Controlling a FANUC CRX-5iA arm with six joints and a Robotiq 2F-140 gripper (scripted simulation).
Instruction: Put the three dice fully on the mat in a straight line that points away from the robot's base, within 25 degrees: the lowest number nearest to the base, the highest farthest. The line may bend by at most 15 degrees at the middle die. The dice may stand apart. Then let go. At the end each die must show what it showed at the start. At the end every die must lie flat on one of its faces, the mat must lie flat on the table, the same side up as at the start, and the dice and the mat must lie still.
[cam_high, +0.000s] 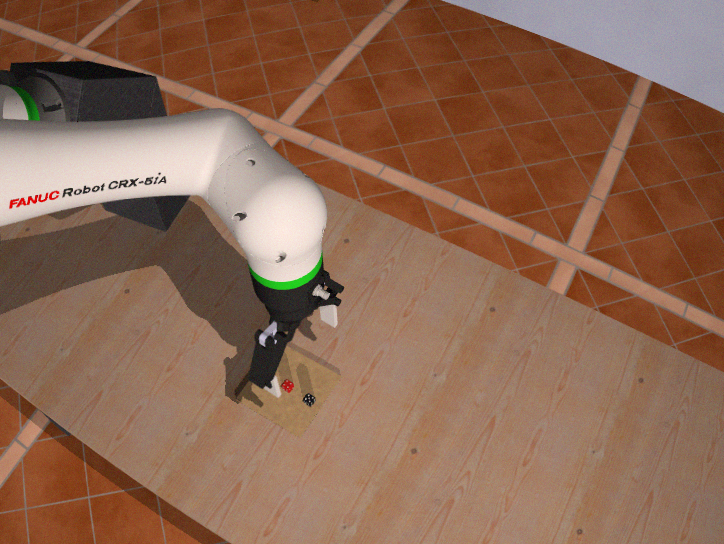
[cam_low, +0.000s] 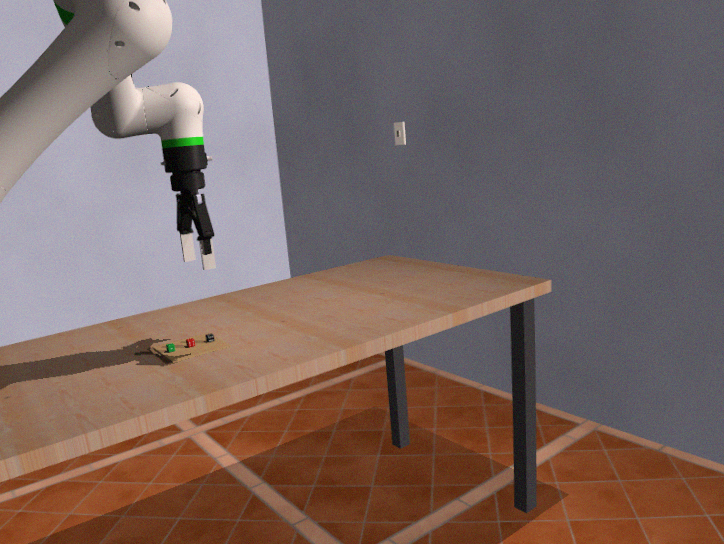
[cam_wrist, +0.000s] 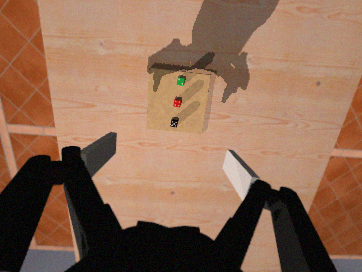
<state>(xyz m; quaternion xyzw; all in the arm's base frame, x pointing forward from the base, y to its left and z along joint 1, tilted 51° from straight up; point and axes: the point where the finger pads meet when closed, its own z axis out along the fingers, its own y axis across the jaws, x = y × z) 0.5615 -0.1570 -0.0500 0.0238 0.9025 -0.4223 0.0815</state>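
Observation:
A small tan mat (cam_wrist: 182, 101) lies flat on the wooden table; it also shows in the top view (cam_high: 292, 394) and the exterior view (cam_low: 188, 347). Three dice stand on it in a straight row, apart from each other: a green die (cam_wrist: 181, 80), a red die (cam_wrist: 177, 102) and a black die (cam_wrist: 174, 122). In the exterior view the green die (cam_low: 170, 347), red die (cam_low: 189, 342) and black die (cam_low: 209, 337) show in the same order. In the top view the red die (cam_high: 287, 385) and black die (cam_high: 308, 399) show; a finger hides the green one. My gripper (cam_low: 196, 254) is open, empty, high above the mat.
The arm's shadow (cam_low: 70, 362) falls on the table beside the mat and over its near edge. The table's long edges (cam_low: 280, 374) run on both sides, with tiled floor below. A dark base block (cam_high: 105, 93) stands at the arm's root.

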